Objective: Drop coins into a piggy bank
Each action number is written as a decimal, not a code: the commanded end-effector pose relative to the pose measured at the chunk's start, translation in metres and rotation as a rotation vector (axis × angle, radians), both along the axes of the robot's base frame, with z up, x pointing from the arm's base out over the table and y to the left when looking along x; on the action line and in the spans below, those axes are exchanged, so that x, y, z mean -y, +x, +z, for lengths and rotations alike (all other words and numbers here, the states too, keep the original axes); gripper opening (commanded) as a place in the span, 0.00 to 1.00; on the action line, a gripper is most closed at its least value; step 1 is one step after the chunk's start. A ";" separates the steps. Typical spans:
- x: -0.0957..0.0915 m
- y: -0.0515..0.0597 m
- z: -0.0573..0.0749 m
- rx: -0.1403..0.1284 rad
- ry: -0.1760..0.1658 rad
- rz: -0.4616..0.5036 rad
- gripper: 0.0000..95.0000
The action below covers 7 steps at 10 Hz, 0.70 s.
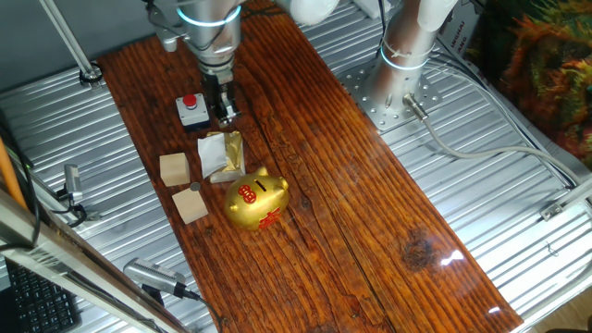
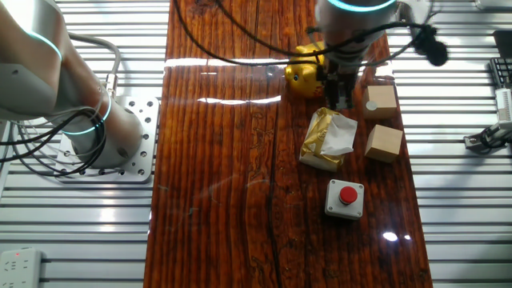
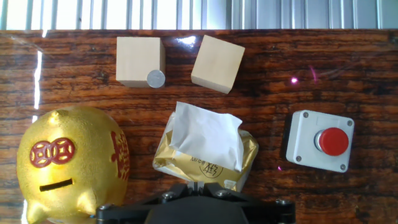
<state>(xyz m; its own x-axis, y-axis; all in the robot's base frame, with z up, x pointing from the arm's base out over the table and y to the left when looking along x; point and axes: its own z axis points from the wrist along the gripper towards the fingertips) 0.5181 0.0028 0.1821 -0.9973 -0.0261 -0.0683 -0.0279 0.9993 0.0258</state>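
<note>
The gold piggy bank with red markings stands near the middle of the wooden board; in the hand view its dark slot faces up at the lower left, and it shows in the other fixed view too. A small silver coin lies at the corner of a tan wooden cube. My gripper hangs above the foil wrapper, apart from the pig. Its fingers sit close together at the bottom edge of the hand view; I see nothing held between them.
A white-and-gold foil wrapper lies just ahead of the fingers. A second wooden cube stands beside the first. A grey box with a red button sits to the right. The robot base stands on the metal table.
</note>
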 end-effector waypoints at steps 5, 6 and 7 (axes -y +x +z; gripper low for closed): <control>-0.006 0.091 -0.007 0.018 0.032 -0.021 0.00; -0.005 0.103 -0.019 0.029 0.048 -0.022 0.00; -0.004 0.106 -0.024 0.034 0.068 -0.027 0.00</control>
<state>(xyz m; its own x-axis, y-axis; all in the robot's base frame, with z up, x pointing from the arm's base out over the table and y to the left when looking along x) 0.6233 0.0061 0.1586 -0.9947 0.0047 -0.1030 -0.0038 0.9965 0.0829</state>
